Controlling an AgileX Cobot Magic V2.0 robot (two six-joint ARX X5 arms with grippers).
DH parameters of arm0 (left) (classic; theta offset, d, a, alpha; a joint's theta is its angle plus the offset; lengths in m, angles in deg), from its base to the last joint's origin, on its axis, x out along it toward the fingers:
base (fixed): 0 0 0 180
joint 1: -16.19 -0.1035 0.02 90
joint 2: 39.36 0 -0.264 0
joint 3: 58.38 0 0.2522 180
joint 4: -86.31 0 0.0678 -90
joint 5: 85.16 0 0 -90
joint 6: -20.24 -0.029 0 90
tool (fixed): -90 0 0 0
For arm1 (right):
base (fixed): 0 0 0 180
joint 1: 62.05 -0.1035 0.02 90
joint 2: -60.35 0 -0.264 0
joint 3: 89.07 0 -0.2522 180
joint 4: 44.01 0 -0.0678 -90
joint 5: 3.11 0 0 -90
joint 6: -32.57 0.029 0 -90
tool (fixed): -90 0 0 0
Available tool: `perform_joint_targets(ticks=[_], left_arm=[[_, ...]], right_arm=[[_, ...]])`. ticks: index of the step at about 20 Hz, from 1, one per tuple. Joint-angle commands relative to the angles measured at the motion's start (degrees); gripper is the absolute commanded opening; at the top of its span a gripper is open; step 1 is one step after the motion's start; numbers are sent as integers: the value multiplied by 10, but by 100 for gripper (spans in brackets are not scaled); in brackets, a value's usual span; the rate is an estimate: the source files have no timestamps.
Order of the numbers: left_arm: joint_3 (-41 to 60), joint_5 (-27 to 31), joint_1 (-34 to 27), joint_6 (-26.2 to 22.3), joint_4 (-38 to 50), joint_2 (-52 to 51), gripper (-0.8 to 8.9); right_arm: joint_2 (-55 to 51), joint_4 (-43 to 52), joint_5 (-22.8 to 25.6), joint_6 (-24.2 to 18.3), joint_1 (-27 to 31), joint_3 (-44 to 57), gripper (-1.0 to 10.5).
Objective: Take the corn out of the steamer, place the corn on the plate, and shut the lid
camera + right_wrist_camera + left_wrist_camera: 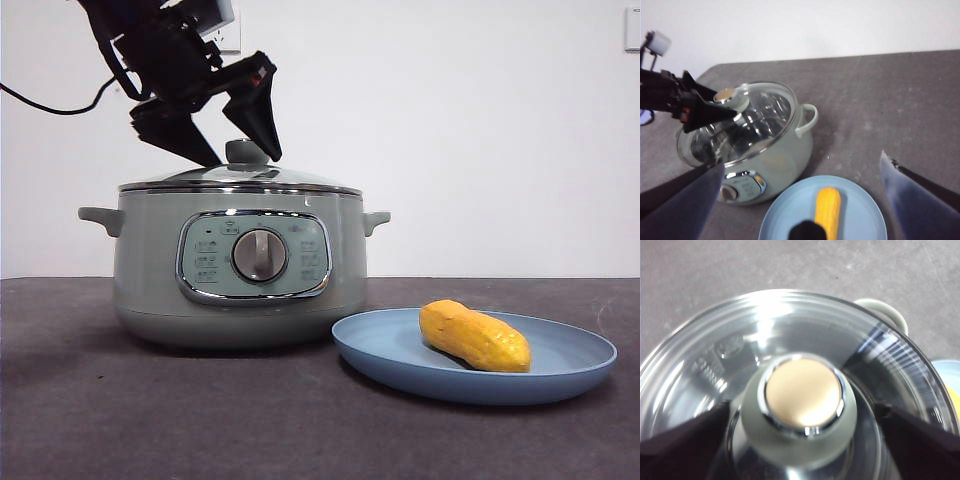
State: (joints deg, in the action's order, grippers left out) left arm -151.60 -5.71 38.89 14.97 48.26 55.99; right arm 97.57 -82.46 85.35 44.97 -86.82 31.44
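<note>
The corn (474, 338) is lying on its side on the plate (400, 365), which is resting on the bench (150, 420) just beside the steamer (150, 290), on the side away from the arm at work. So the first two parts of the task are looking done. The lid (240, 180) is sitting level on the steamer's rim in the front view, with no gap showing between the chrome rim and the pot (the right wrist view makes it look a little tilted, but that may be only the angle).

The left gripper (245, 155) is hovering right over the lid, its fingers (685, 445) standing apart on either side of the knob (802, 395) and not clamping it; whether they are brushing it is hard to tell. My reading is that the lid is being set down or has just been seated, so what is left is little more than drawing this arm clear.

The right gripper (805, 200) is waiting above the plate, its fingers spread wide and holding nothing.
</note>
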Motion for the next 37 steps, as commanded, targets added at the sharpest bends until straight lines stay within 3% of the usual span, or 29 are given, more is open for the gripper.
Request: perform_joint_targets(ticks=[1,6,15,21,25,27,30,31,37], left_arm=[[5,-1,1,12,-7,-34,500],[4,-3,1,12,-60,-106,499],[4,-74,2,25,-253,-265,499],[4,-107,2,27,-367,-344,497],[4,-110,2,25,-425,-372,389],[4,-110,2,23,-445,-376,264],[4,-109,2,20,-465,-377,-22],[4,-109,2,16,-469,-376,-5],[4,-109,2,7,-471,-376,-6]], right_arm=[[-1,-3,-7,-4,-1,3,599],[-1,-12,-41,-5,-1,3,599],[-1,-90,-149,-10,-1,3,598],[-1,-155,-193,-22,-1,3,597],[-1,-188,-211,-24,-1,3,586],[-1,-199,-211,-24,-1,3,449],[-1,-211,-210,-24,-1,3,44],[-1,-210,-210,-24,-1,3,-15],[-1,-210,-209,-24,-1,3,-2]])
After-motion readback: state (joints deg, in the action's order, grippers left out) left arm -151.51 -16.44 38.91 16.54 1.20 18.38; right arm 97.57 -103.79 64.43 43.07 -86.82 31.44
